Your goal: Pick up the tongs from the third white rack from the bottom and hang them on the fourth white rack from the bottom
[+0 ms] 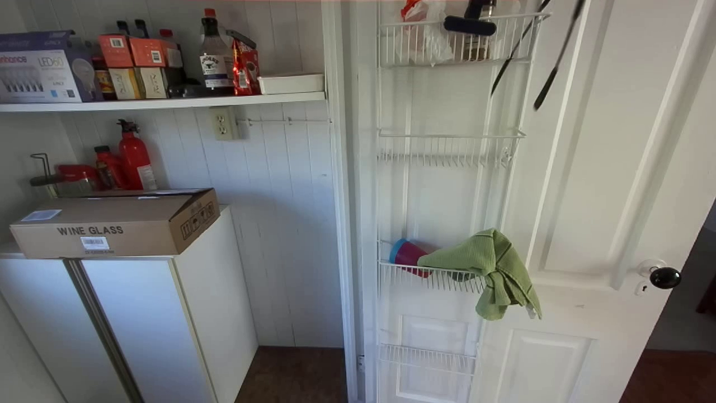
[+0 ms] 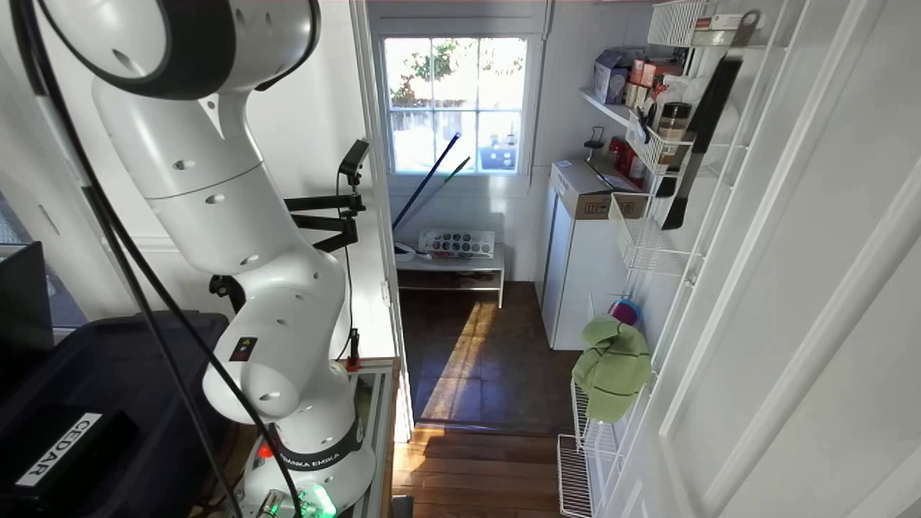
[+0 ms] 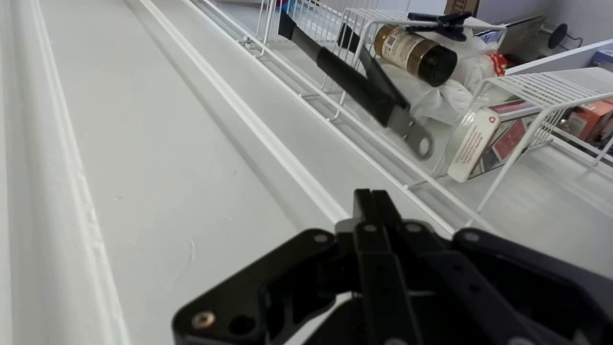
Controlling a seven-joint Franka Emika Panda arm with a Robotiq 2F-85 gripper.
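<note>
The long black tongs (image 1: 546, 88) hang at the end of the fourth white rack (image 1: 391, 47), one arm on each side of its end wire. In another exterior view the tongs (image 2: 712, 108) hang with the joint up and the tips down. The wrist view shows the tongs (image 3: 352, 79), their metal joint with its hole toward me, on the fourth rack (image 3: 383, 14). The third white rack (image 1: 447, 136) hangs below, with nothing seen lying in it. My gripper (image 3: 372, 192) is shut and empty in the wrist view, apart from the tongs; it is out of both exterior views.
The fourth rack also holds a spice jar (image 3: 407, 50), a black clamp-like thing (image 3: 445, 24) and a white plastic bag (image 3: 436, 91). A higher rack (image 3: 550, 86) holds a tin box (image 3: 479, 143). A green cloth (image 1: 498, 268) and a cup (image 1: 408, 254) lie lower down.
</note>
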